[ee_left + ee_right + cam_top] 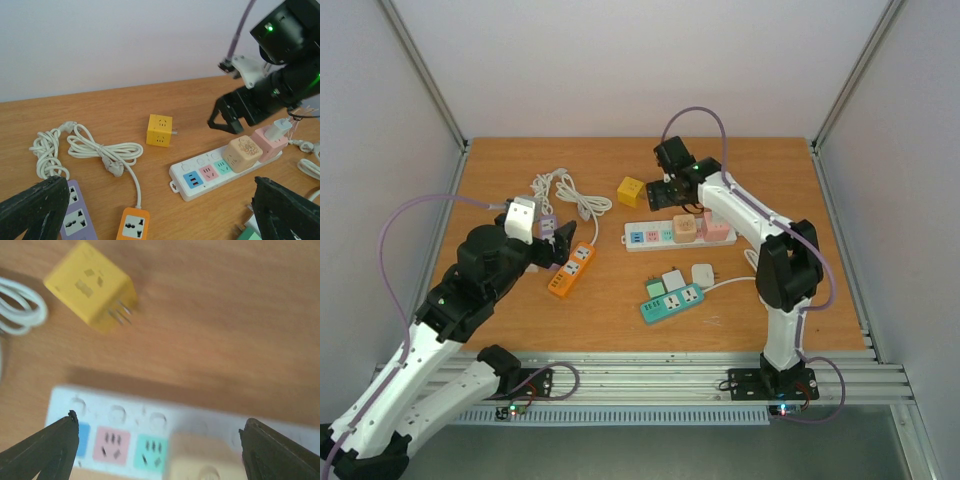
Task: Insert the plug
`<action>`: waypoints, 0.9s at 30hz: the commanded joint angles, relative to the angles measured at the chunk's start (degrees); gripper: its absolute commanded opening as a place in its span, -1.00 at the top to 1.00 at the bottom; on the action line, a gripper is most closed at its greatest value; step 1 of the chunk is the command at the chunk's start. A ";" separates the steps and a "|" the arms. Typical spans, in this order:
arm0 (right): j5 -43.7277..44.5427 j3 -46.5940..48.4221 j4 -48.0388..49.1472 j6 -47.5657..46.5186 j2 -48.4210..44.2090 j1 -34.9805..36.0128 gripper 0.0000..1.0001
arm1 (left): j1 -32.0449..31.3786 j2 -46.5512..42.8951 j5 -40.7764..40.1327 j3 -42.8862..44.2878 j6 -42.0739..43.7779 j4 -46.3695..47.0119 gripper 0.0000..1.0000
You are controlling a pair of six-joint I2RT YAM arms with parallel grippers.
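The top camera is fixed high at the near edge, looking down and forward over the whole worktop (780, 180). The left wrist camera sits well above the table on the left, facing across toward the white power strip (182, 172) and the yellow cube (159, 130). The right wrist camera hangs close above that same strip and cube, looking almost straight down, and its view is slightly blurred.

Matt wood-grain table (520, 160), smooth plastic power strip (648, 237) (faintly glossy) — matt plastic yellow cube plug (630, 191)
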 commanded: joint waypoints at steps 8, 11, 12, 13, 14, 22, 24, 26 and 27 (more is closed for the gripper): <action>-9.10 20.15 6.24 -9.95 19.91 0.13 -0.88 | 0.27 1.63 1.55 2.17 -0.58 0.48 -0.99; -11.55 23.92 6.37 -10.34 23.36 0.14 -0.95 | 0.28 1.96 1.40 2.04 -0.59 0.81 -0.99; -12.25 25.05 6.38 -10.60 24.38 0.15 -0.96 | 0.30 2.03 1.40 2.03 -0.58 0.94 -0.99; -12.82 26.09 6.33 -11.00 25.33 0.15 -0.97 | 0.28 2.22 1.31 2.03 -0.54 0.92 -0.99; -13.22 27.42 5.99 -11.50 26.45 0.15 -0.97 | 0.29 2.44 1.23 2.03 -0.51 0.98 -0.99; -11.08 40.87 -2.55 -14.08 37.10 0.15 -0.97 | 0.28 2.37 0.35 1.93 -0.34 0.91 -0.99; -10.92 42.44 -3.66 -14.54 38.48 0.16 -0.97 | 0.29 2.48 0.30 1.95 -0.19 0.92 -0.99; -10.78 42.69 -3.90 -14.51 38.82 0.21 -0.96 | 0.28 2.46 0.34 1.88 -0.14 0.96 -0.99; -10.91 42.69 -3.83 -14.51 38.95 0.23 -0.94 | 0.28 2.55 0.34 1.86 -0.19 0.91 -0.99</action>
